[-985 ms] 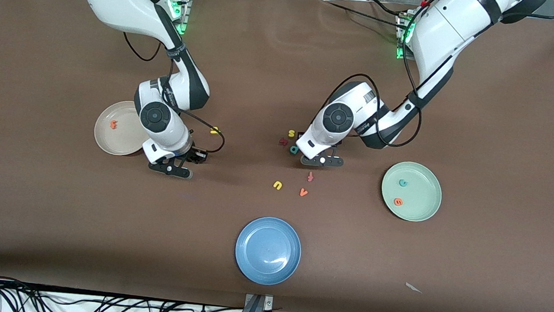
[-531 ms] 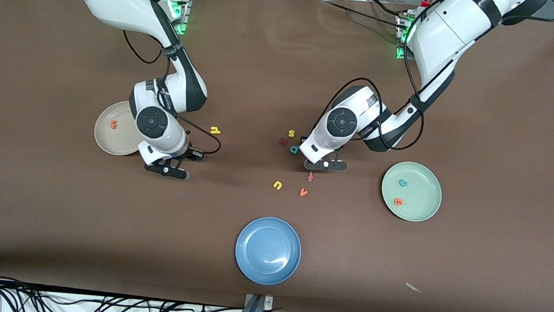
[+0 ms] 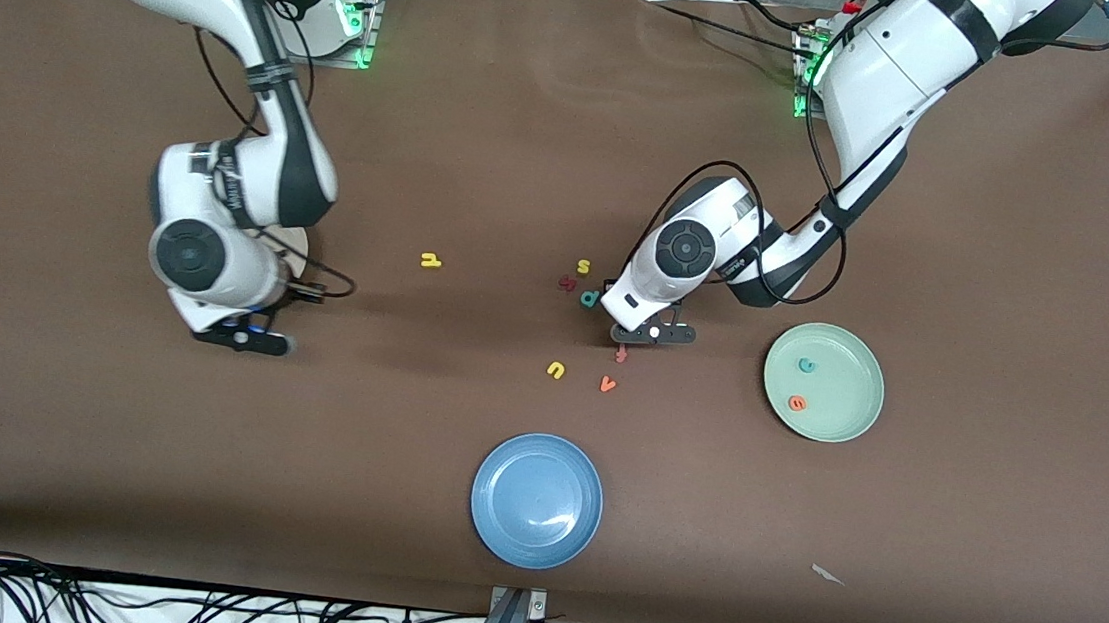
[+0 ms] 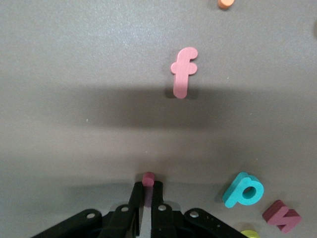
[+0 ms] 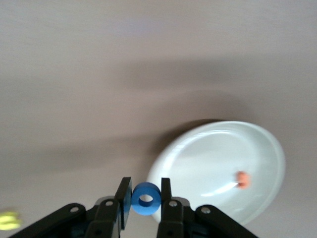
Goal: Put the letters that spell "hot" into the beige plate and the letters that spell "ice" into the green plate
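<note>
The right gripper (image 5: 144,198) is clamped on the blue o (image 5: 145,198), and the beige plate (image 5: 198,168), with the orange t (image 5: 241,178) in it, lies just ahead of its fingertips, so I judge a short carry forward puts the ring over the plate. This arm bends low over the plate's end of the table. The left gripper (image 4: 146,191) is pinched shut on the dark red i (image 4: 148,178), standing upright between its fingertips down at the table, with the pink f (image 4: 183,72) ahead of it and the green plate (image 3: 852,358) well apart toward that arm's end.

The right arm hides most of the beige plate (image 3: 298,241).
</note>
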Controlling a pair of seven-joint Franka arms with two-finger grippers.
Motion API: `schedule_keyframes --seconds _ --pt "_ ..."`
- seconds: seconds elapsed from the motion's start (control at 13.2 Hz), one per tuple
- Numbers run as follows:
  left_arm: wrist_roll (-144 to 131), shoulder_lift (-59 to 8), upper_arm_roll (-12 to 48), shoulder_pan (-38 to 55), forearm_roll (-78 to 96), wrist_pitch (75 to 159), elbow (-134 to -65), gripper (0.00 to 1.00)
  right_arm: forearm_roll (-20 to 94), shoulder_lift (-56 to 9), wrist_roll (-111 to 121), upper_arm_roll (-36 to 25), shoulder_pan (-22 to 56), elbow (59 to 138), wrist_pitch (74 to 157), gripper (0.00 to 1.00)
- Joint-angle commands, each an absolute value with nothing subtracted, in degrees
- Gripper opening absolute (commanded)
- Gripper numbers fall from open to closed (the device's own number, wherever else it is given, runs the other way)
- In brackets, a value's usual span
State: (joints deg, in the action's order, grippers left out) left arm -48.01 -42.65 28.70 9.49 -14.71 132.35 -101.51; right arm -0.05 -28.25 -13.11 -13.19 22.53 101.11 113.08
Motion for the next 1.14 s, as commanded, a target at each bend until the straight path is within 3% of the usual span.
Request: schedule_keyframes --seconds 0.0,0.3,0.45,0.61,0.76,0.83,1.06 --pt "-48.43 -40.53 27.68 9.85 -16.61 128.61 -100.55 0.0 1.05 -25.75 -5.91 -16.86 22.59 109.04 114.86 0.24" --pt "-41.96 -39.81 27.68 6.34 -16.79 114.47 -93.1 0.0 2.19 -26.28 0.87 -19.16 21.01 116.62 123.2 0.26" --pt "-34.76 -39.73 27.69 2.48 -16.79 111.89 -91.85 0.0 2.72 -26.72 1.05 -19.16 20.92 118.9 126.9 0.31" --pt "-25.01 -39.73 27.6 -2.52 -16.79 111.88 -91.85 0.0 2.72 -26.54 1.05 -19.16 20.92 119.44 127.35 0.56" --pt "-16.13 -39.73 27.51 -7.18 -17.48 111.88 -91.85 0.0 2.72 -25.76 0.79 -19.07 21.0 119.01 126.74 0.92" --pt "-13.47 -39.99 27.51 -8.86 -19.32 112.15 -91.67 0.0 2.72 -24.71 0.09 -18.9 21.01 118.83 126.48 0.98" --pt "-9.76 -41.65 27.33 -11.95 -22.59 113.81 -91.58 0.0 4.73 -22.68 -7.61 -15.66 21.53 115.94 122.27 0.97"
